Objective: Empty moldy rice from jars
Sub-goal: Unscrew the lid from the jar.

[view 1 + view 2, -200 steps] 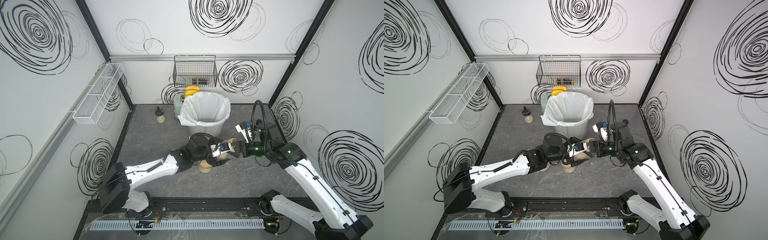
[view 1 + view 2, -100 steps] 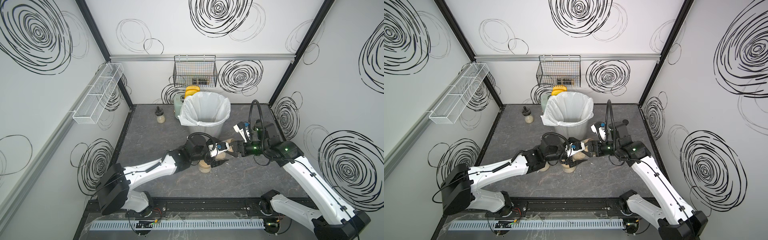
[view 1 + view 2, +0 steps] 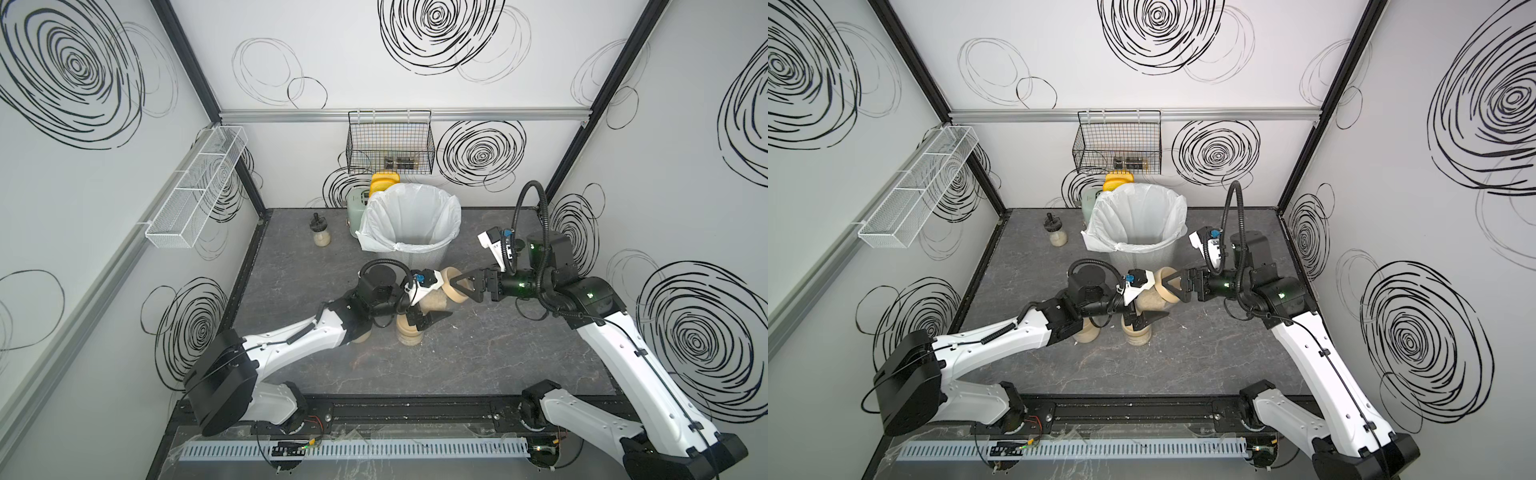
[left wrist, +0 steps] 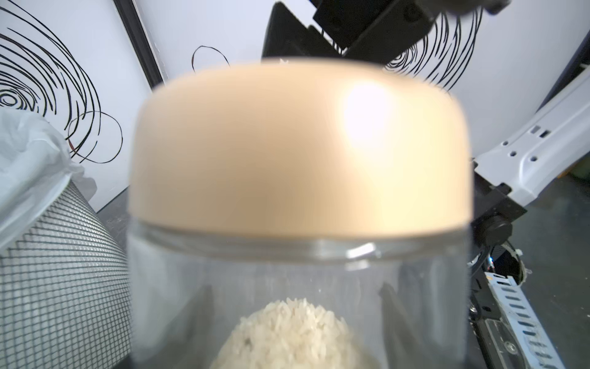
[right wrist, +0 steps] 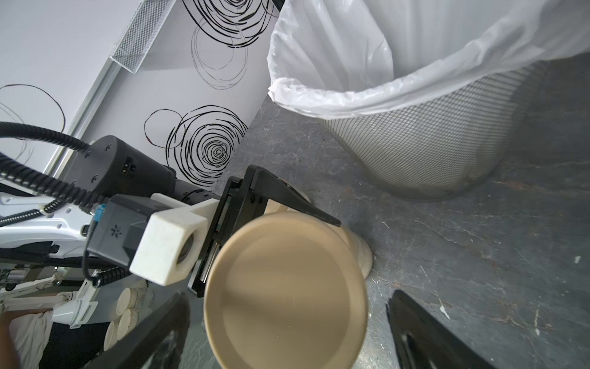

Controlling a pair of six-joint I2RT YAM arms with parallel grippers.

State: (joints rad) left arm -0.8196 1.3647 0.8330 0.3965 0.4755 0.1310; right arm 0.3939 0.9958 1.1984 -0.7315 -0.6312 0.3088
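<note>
Nearest the front edge, a grey slotted cable duct and a black rail carry the 2 arm bases. From there the left arm reaches low and forward over the dark grey marbled tabletop. Its left gripper is clamped across the body of a clear cylindrical jar, the held jar, which is lifted off the table and tipped on its side. Off-white rice lies heaped inside it. Its flat tan lid is on and faces the right arm.

The right arm bends in from the side with its wrist level. The right gripper is spread wide, 1 finger on each side of the lid, with a gap showing in the right wrist view.

Under the held jar a second jar stands lidded on the table. A third jar is half hidden below the left forearm. Just beyond stands a silver mesh bin lined with a white plastic bag. Farther back is a small black-stoppered bottle, then a black wire basket on the white, swirl-scribbled back wall.
</note>
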